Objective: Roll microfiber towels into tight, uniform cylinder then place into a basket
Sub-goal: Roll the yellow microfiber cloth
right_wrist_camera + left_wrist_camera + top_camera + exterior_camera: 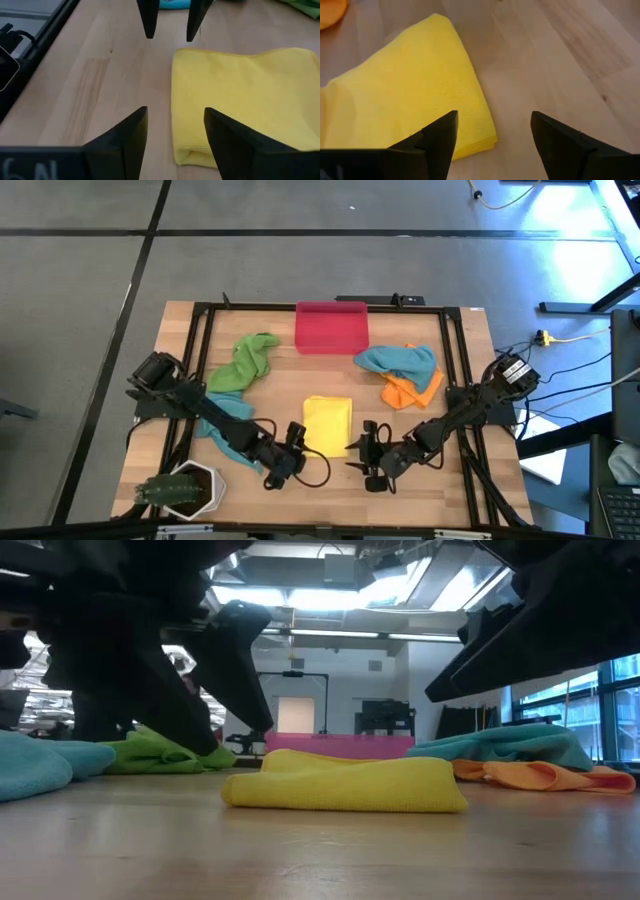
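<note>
The folded yellow towel (327, 423) lies between both end effectors, its long axis pointing toward the basket (331, 327). The left end effector (296, 442) and right end effector (360, 446) flank its near corners about equally close, each spread apart and empty.

The high view looks straight down from well above, taking in the whole worktop (330, 480) and a band of floor beyond its far and side edges. The low view sits at surface height on the near edge, facing level across the wood toward the far edge and the room behind. Each wrist view looks down at a slant from close above the wood, past its own arm's dark fingers. All four views share the folded yellow towel (327, 425) near the middle of the near edge; the two wrist views face it from opposite sides.
</note>
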`<state>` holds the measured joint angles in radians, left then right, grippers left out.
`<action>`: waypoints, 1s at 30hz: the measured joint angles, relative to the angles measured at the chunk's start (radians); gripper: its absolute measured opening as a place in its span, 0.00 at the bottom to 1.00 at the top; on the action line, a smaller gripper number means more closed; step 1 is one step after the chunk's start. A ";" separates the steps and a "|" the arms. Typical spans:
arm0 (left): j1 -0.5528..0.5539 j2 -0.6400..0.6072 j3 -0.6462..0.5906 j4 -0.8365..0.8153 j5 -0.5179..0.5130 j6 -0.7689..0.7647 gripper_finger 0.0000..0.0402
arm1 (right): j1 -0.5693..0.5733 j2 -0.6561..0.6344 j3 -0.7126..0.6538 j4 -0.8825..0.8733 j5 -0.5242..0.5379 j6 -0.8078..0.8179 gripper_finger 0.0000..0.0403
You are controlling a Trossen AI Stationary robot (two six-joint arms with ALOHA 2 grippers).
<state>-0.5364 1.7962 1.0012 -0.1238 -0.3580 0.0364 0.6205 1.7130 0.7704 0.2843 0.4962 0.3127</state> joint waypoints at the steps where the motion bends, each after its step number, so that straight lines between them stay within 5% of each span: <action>1: -0.001 0.000 0.000 0.001 0.000 0.000 0.60 | 0.000 0.000 0.000 0.001 0.001 0.000 0.49; 17: -0.004 0.112 0.002 0.038 -0.134 0.031 0.58 | 0.000 0.000 0.000 0.004 0.034 -0.005 0.49; 30: 0.005 0.114 0.001 -0.001 -0.163 0.081 0.37 | 0.000 0.000 0.000 0.004 0.034 -0.031 0.49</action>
<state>-0.5309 1.9102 1.0020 -0.1250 -0.5212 0.1176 0.6205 1.7130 0.7704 0.2878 0.5304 0.2821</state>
